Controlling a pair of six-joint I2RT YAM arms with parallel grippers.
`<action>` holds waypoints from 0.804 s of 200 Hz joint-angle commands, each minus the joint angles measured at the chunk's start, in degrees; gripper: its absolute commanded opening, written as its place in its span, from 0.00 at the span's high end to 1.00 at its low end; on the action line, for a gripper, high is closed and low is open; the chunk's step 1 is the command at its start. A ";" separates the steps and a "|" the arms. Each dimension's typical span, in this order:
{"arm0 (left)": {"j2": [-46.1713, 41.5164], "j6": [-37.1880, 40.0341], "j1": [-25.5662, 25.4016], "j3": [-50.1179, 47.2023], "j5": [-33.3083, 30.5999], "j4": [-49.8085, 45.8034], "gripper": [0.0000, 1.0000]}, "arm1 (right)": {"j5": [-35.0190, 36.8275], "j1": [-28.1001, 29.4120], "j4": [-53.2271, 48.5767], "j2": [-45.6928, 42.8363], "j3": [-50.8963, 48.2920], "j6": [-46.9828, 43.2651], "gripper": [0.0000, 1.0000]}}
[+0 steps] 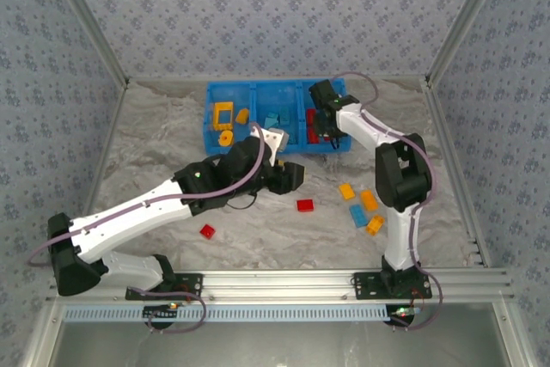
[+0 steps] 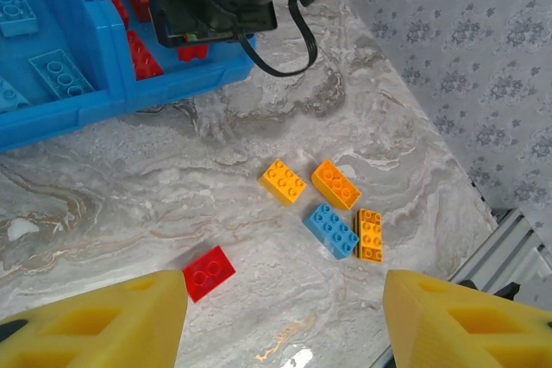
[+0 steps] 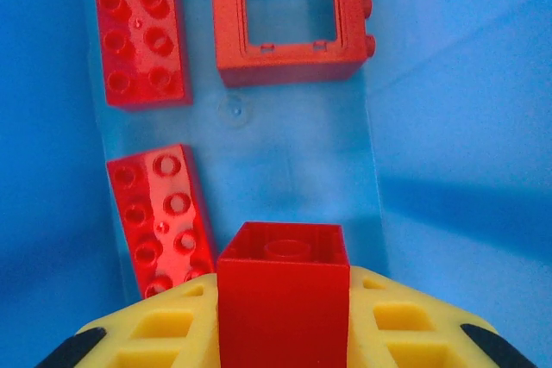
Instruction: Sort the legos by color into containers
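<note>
The blue bin (image 1: 258, 90) stands at the back, with yellow-orange legos in its left compartment, blue ones in the middle and red ones on the right. My right gripper (image 1: 320, 123) reaches down into the right compartment. In the right wrist view it (image 3: 283, 329) is shut on a red square brick (image 3: 283, 295), above two flat red bricks (image 3: 138, 28) and a red open frame (image 3: 289, 15). My left gripper (image 1: 294, 176) hovers open above the table. A red brick (image 2: 208, 272) lies just past the left finger (image 2: 95, 325).
A yellow brick (image 2: 284, 181), two orange bricks (image 2: 336, 184) and a blue brick (image 2: 332, 230) lie clustered on the table to the right (image 1: 361, 208). Another red brick (image 1: 207, 231) lies near the left arm. The metal frame rail (image 1: 292, 281) runs along the near edge.
</note>
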 commanded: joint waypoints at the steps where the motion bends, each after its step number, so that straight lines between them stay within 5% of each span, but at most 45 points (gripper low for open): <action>1: 0.79 1.12 -0.56 1.45 -1.50 1.34 0.38 | -1.49 -1.20 -1.65 1.74 3.93 -2.22 0.70; 29: 0.60 0.71 -0.67 0.54 -1.70 1.86 0.38 | -3.33 -1.66 -1.83 3.42 5.23 -2.33 0.66; 54: 0.47 0.65 -0.76 0.54 -1.95 1.62 0.38 | -4.19 -1.56 -2.33 3.21 5.69 -2.46 0.44; 73: 0.51 0.67 -0.73 0.53 -2.10 0.92 0.37 | -3.98 -1.23 -2.35 0.11 4.97 -2.50 0.38; 115: 2.43 2.70 -0.72 -0.17 0.58 0.65 0.38 | -2.20 0.15 -2.43 -14.87 -0.20 -1.86 0.39; 161: 13.69 -1.08 2.55 5.47 8.98 -1.17 0.37 | 1.57 5.60 -6.68 -42.02 -19.49 3.20 0.41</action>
